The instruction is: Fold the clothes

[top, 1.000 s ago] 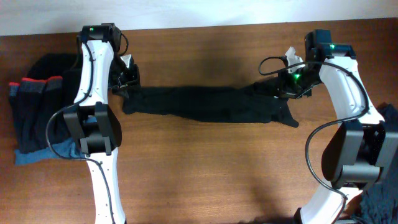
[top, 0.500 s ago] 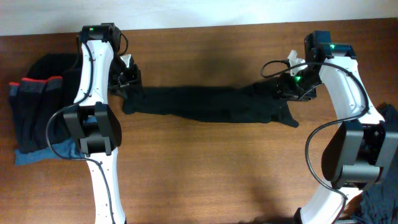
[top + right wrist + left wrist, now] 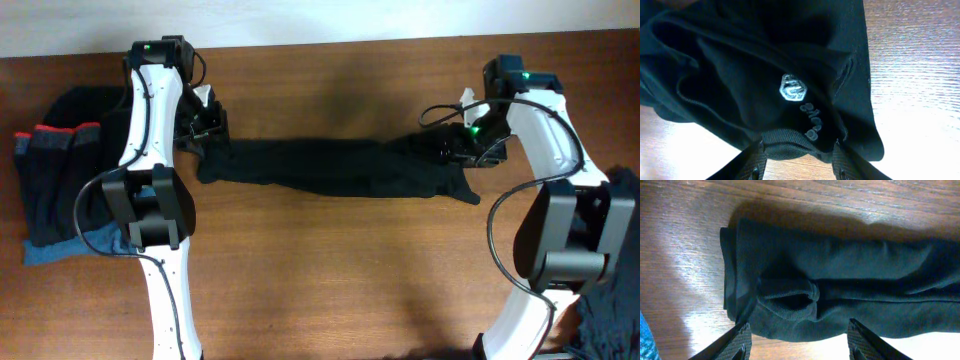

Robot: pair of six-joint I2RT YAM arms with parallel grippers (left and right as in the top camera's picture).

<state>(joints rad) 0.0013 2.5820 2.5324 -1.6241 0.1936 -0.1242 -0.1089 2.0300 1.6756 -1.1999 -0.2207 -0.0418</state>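
A long plain black garment (image 3: pixel 330 170) lies stretched left to right across the wooden table. My left gripper (image 3: pixel 207 128) is open at its left end; in the left wrist view the fingers (image 3: pixel 800 342) stand wide apart, just short of the folded black end (image 3: pixel 790 290). My right gripper (image 3: pixel 452 152) is at the right end. In the right wrist view its fingers (image 3: pixel 799 160) are apart on either side of the ribbed edge of the garment (image 3: pixel 740 75). A small white logo (image 3: pixel 792 89) and white lettering (image 3: pixel 811 120) show just above them.
A pile of dark clothes (image 3: pixel 60 180) with red stripes and a blue piece (image 3: pixel 70 245) lies at the table's left end. More dark cloth (image 3: pixel 612 310) lies at the lower right. The table's back edge and a white wall run along the top.
My right gripper has moved a little left and down towards the garment's right end. The left arm and the garment have hardly moved.
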